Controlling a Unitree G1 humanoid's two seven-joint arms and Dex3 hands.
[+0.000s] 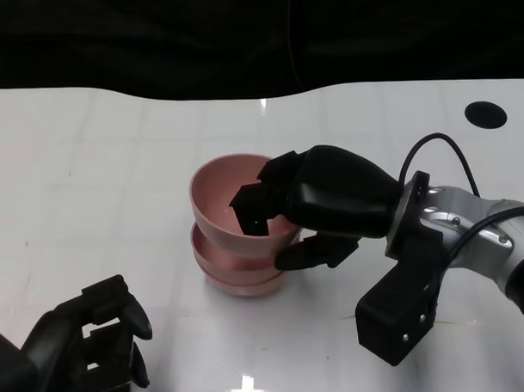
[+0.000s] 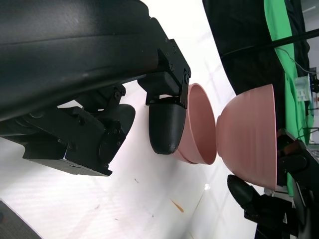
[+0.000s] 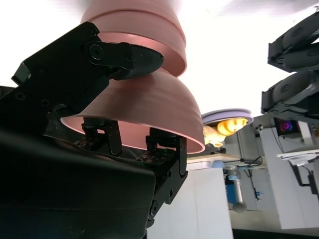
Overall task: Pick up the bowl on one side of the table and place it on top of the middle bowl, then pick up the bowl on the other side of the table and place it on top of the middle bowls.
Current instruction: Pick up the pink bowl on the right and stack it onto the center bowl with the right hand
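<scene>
Our right hand [image 1: 284, 214] grips the top pink bowl [image 1: 236, 199] by its three-o'clock rim, lowering it onto the stacked bowls [image 1: 239, 270], while our left hand [image 1: 95, 348] rests released at seven o'clock.

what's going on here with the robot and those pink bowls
The robot is stacking pink bowls on a white table. Its right hand grips the rim of the top bowl, fingers inside and thumb outside, holding it over the stacked bowls in the middle. The left wrist view shows the top bowl not yet fully nested in the stack. The left hand rests near the table's front edge and holds nothing.
</scene>
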